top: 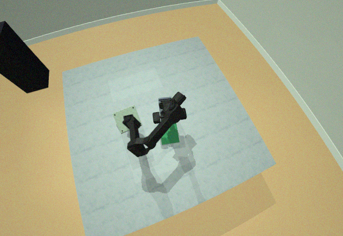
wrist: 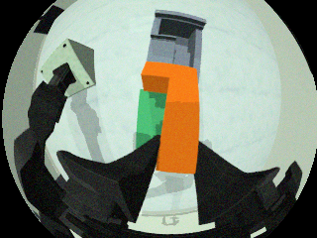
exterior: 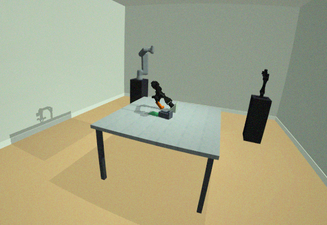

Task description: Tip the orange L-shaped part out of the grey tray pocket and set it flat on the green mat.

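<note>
The orange part [exterior: 159, 105] [wrist: 181, 119] is off the table, its long arm between the fingertips and its L-shaped end away from the gripper. In the exterior view it slopes, with the L-shaped end lowest. My gripper [wrist: 177, 142] is shut on the plain end of the part. The grey tray [exterior: 165, 115] [wrist: 199, 59] stands on the table; its pocket, partly hidden by the part in the wrist view, shows no part in it. The green mat [top: 170, 138] [exterior: 152, 113] [wrist: 147, 121] lies beside the tray, below the part. The top view does not show the part behind the arm.
The arm's pale base plate [top: 119, 119] [wrist: 54, 64] stands on the table [exterior: 184, 130] beside the tray and mat. Away from the table, a grey arm [exterior: 144, 62] and a small black arm [exterior: 263, 84] stand on black pedestals.
</note>
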Action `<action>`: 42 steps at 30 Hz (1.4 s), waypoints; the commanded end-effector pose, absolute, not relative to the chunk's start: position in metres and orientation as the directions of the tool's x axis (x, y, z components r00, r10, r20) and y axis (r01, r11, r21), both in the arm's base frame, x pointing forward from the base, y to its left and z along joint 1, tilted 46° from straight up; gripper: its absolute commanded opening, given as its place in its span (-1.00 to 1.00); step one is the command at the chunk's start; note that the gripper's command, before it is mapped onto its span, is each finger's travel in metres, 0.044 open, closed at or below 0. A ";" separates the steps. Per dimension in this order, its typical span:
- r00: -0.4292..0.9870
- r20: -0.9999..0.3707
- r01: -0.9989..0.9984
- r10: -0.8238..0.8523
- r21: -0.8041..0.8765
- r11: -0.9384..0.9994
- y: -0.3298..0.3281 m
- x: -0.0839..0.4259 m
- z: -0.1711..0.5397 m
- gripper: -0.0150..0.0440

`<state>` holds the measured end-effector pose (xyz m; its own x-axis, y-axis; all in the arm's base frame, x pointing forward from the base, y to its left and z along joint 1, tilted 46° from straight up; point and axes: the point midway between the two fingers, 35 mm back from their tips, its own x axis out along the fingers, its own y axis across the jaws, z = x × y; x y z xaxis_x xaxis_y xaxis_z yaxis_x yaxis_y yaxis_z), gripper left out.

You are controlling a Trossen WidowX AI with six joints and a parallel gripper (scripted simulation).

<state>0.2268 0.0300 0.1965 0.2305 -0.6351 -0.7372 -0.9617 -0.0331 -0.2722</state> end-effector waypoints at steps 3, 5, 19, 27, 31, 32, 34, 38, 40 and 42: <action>0.232 -0.734 -0.962 -0.638 -0.270 -0.039 0.029 0.227 0.197 -0.49; 0.232 -0.734 -0.962 -0.638 -0.270 -0.039 0.029 0.227 0.197 -0.49; 0.232 -0.734 -0.962 -0.638 -0.270 -0.039 0.029 0.227 0.197 -0.49; 0.232 -0.734 -0.962 -0.638 -0.270 -0.039 0.029 0.227 0.197 -0.49; 0.232 -0.734 -0.962 -0.638 -0.270 -0.039 0.029 0.227 0.197 -0.49; 0.232 -0.734 -0.962 -0.638 -0.270 -0.039 0.029 0.227 0.197 -0.49; 0.232 -0.734 -0.962 -0.638 -0.270 -0.039 0.029 0.227 0.197 -0.49; 0.232 -0.734 -0.962 -0.638 -0.270 -0.039 0.029 0.227 0.197 -0.49; 0.232 -0.734 -0.962 -0.638 -0.270 -0.039 0.029 0.227 0.197 -0.49; 0.232 -0.734 -0.962 -0.638 -0.270 -0.039 0.029 0.227 0.197 -0.49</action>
<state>0.2268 0.0300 0.1965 0.2305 -0.6351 -0.7372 -0.9617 -0.0331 -0.2722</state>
